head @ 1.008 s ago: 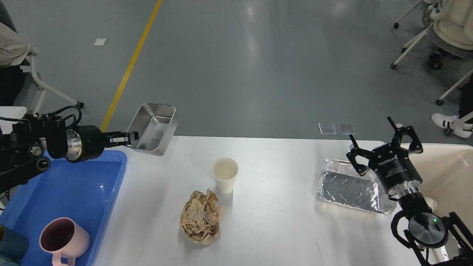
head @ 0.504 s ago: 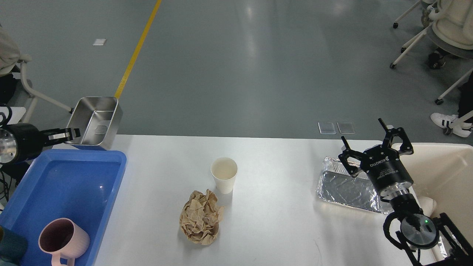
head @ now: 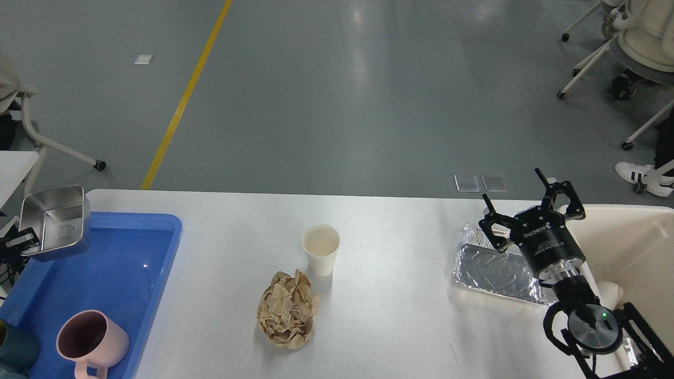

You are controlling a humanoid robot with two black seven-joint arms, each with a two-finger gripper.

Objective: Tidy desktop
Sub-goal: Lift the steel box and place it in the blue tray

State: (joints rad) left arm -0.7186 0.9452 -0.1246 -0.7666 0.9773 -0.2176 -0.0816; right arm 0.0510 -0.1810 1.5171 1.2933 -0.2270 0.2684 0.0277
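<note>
My left gripper (head: 21, 241) holds steel tin (head: 55, 222) over blue tray (head: 158, 273) edge; right gripper (head: 529, 202) wide open above foil tray (head: 487, 263), bare desktop (head: 395, 316) to its left

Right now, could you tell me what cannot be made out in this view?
- Left gripper: cut off by the left edge; only fingertips on the steel container.
- Cream bin: contents partly hidden by the right gripper.
- Foil tray: right end behind the arm.

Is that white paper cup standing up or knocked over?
Upright. The paper cup stands on the table with its round mouth facing up.
</note>
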